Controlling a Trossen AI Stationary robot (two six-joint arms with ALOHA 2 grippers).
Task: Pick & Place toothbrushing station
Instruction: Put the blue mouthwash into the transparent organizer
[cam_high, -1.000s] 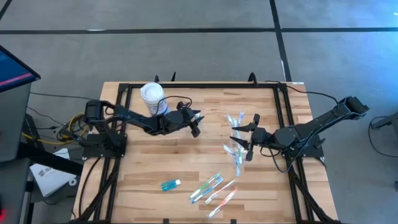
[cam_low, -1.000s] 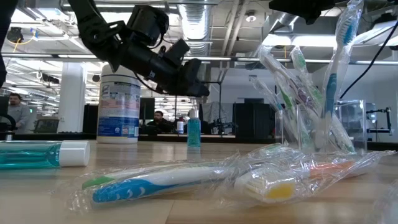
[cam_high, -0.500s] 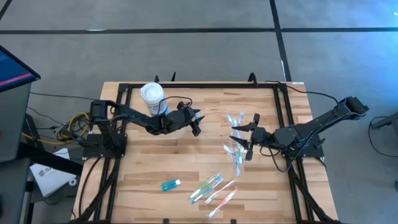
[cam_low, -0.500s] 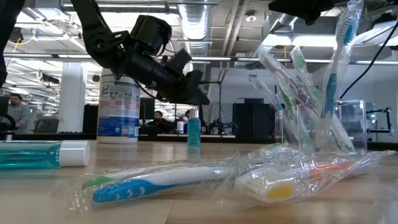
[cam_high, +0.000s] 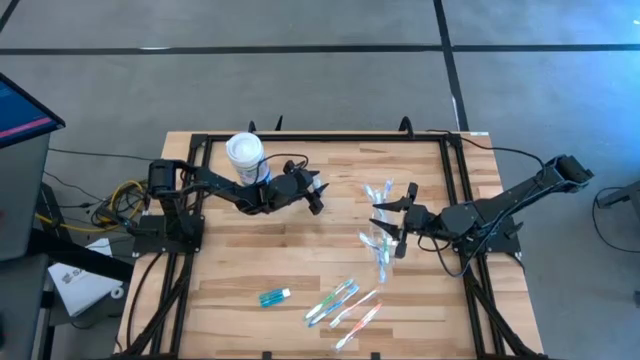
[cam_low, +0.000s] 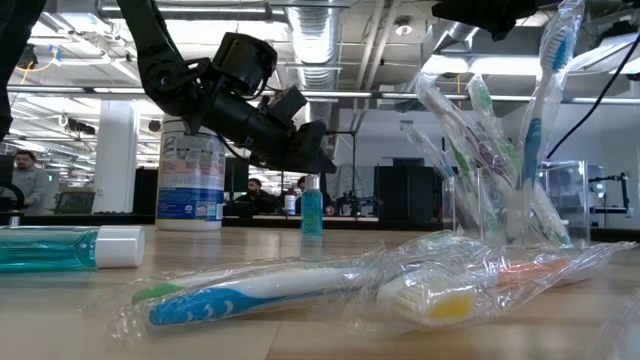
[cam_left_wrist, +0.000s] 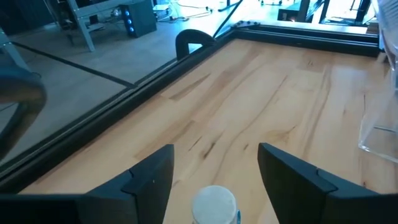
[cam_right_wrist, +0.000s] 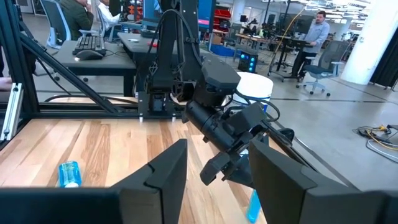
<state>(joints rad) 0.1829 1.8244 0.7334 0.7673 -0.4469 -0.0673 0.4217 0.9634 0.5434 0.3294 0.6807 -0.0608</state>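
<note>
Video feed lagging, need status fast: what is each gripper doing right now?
Left gripper: fingers open, holding nothing, above a small upright teal tube.
Right gripper: fingers apart, nothing between them, at the clear cup of toothbrushes.

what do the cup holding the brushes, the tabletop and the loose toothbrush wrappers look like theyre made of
Cup: clear hard plastic by the look, see-through with straight glossy walls; glass can't be ruled out.
Tabletop: light wood planks, visible grain and board seams, matte finish.
Toothbrush wrappers: thin clear plastic film, crinkled and shiny, with the brushes' colours showing through.
</note>
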